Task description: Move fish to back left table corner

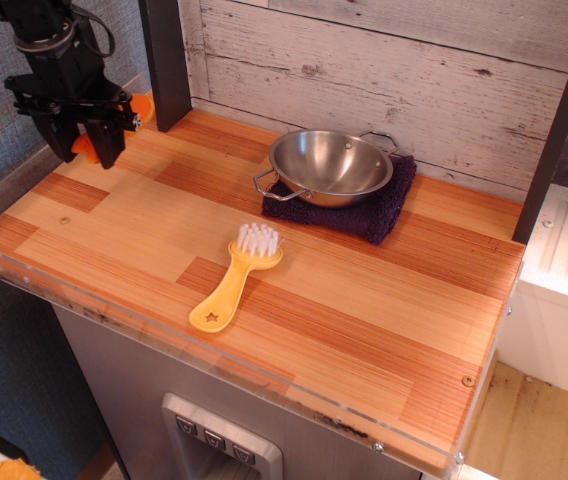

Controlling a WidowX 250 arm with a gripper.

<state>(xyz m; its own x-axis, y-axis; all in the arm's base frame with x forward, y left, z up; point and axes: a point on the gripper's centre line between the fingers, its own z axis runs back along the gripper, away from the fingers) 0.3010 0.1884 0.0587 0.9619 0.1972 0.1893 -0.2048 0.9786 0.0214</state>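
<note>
The orange fish (142,106) lies at the back left table corner (178,126), next to the dark post. Only its right end and a small orange patch between the fingers show; the rest is hidden behind my gripper. My black gripper (82,156) hangs over that corner with its fingers (106,146) pointing down. The jaws stand apart on either side of the fish, so the gripper looks open. I cannot tell whether the fingers still touch the fish.
A steel bowl (330,166) sits on a purple cloth (380,212) at the back middle. A yellow star-marked brush (232,282) lies near the front middle. A dark post (167,62) stands at the back left, another post (558,122) at the right. Clear acrylic edging (24,280) lines the front.
</note>
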